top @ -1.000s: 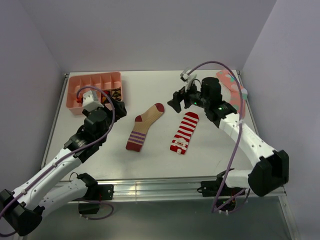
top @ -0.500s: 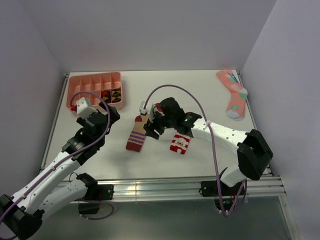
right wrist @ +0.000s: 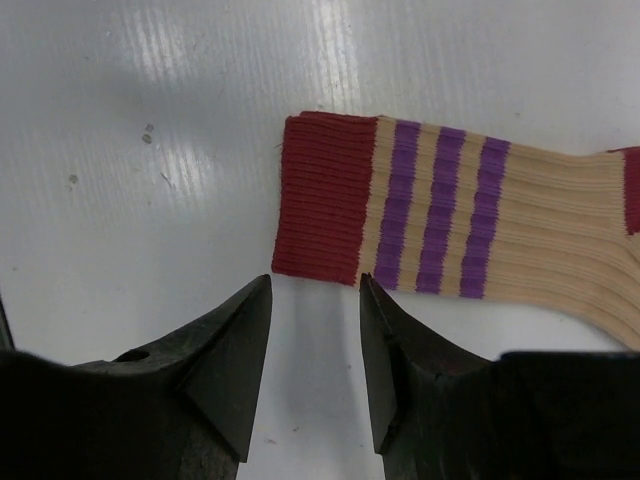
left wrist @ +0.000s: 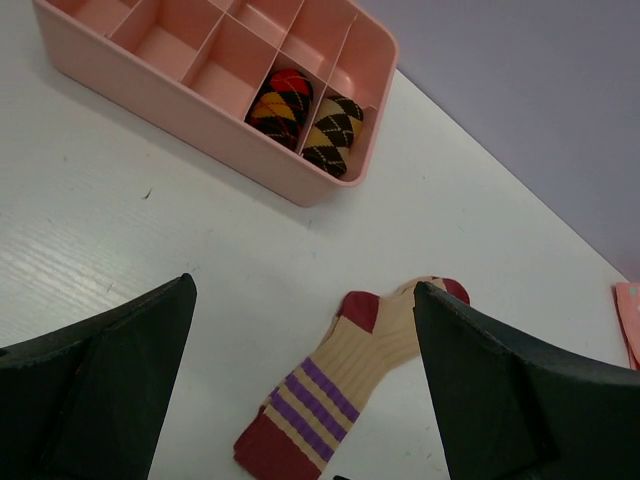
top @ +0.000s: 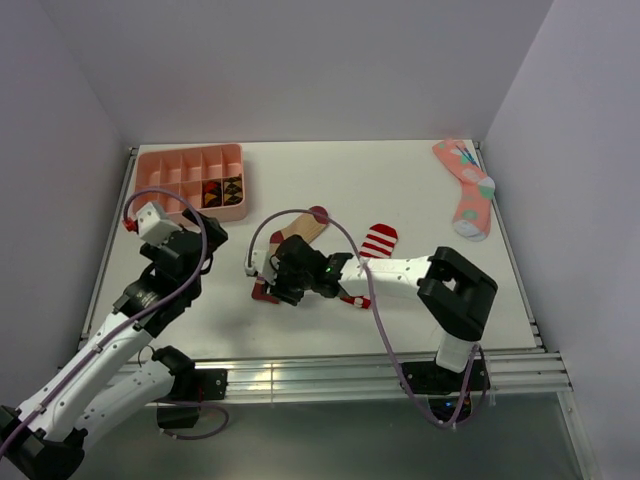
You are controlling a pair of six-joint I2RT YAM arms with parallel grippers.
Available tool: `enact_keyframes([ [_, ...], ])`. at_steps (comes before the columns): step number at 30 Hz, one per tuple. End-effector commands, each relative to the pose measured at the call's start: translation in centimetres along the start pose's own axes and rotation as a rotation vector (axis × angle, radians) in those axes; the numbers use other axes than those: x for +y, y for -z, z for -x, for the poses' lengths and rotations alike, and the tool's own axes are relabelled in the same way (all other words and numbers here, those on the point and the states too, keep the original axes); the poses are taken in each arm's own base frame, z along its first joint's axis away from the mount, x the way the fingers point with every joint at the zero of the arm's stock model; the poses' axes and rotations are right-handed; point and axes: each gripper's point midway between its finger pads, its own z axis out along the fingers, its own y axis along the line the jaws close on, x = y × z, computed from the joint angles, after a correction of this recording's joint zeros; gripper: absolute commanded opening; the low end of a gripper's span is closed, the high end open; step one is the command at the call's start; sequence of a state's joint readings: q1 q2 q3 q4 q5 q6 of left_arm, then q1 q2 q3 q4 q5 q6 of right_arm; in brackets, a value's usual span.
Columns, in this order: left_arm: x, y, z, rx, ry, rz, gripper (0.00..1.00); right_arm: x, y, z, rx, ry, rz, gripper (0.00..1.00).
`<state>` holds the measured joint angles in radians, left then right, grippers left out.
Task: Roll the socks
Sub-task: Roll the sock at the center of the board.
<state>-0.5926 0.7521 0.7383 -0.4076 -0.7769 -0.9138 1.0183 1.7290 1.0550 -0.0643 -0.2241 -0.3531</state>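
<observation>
Three socks flat on desk (top: 420, 190), unrolled: tan sock (right wrist: 480, 225), red-and-white striped sock (top: 378, 240) just beside, pink dotted sock at far right. Right end effector (right wrist: 315, 290) swung across to tan cuff, jaws narrowed halfway, empty; cuff pinch likely next. Left end effector (left wrist: 305, 290) wide open, empty.

The top camera sits above and behind my two bases and looks down and forward over the whole table (top: 420, 190), from the near rail to the back wall. It is the farthest of the three. My left wrist camera hangs well above the table and looks forward and down at a slant between my left fingers (left wrist: 100, 400), taking in the pink tray (left wrist: 250, 160) and the tan sock (left wrist: 375, 345). My right wrist camera is very near the table and looks almost straight down past my right fingers (right wrist: 220, 360) at that sock's cuff. All three views share the tan sock (top: 300, 228); the top and left wrist views share the tray.
</observation>
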Motion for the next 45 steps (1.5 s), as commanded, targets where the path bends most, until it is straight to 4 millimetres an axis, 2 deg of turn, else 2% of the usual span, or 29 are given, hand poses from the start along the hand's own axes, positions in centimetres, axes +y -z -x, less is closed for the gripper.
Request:
enact_keyframes([
  [1, -0.1, 0.9, 2.9, -0.067, 0.058, 0.013, 0.97, -1.2, -0.8, 2.8, -0.054, 0.031, -0.085, 0.47],
  [5, 0.0, 1.2, 3.7, -0.085, 0.066, 0.022, 0.98, -0.1, -2.1, 2.1, -0.027, 0.037, -0.073, 0.44],
  [14, -0.5, 1.3, 5.0, -0.104, 0.051, 0.026, 0.98, 0.6, -3.9, 3.0, -0.055, 0.046, -0.077, 0.38],
  [30, -0.1, 1.1, 5.0, -0.106, 0.031, 0.027, 0.99, 1.8, -5.5, 2.6, -0.042, 0.042, -0.076, 0.34],
  [45, 0.4, 0.3, 3.9, -0.089, 0.014, 0.026, 0.99, 1.9, -7.0, -0.5, 0.004, 0.041, -0.082, 0.27],
])
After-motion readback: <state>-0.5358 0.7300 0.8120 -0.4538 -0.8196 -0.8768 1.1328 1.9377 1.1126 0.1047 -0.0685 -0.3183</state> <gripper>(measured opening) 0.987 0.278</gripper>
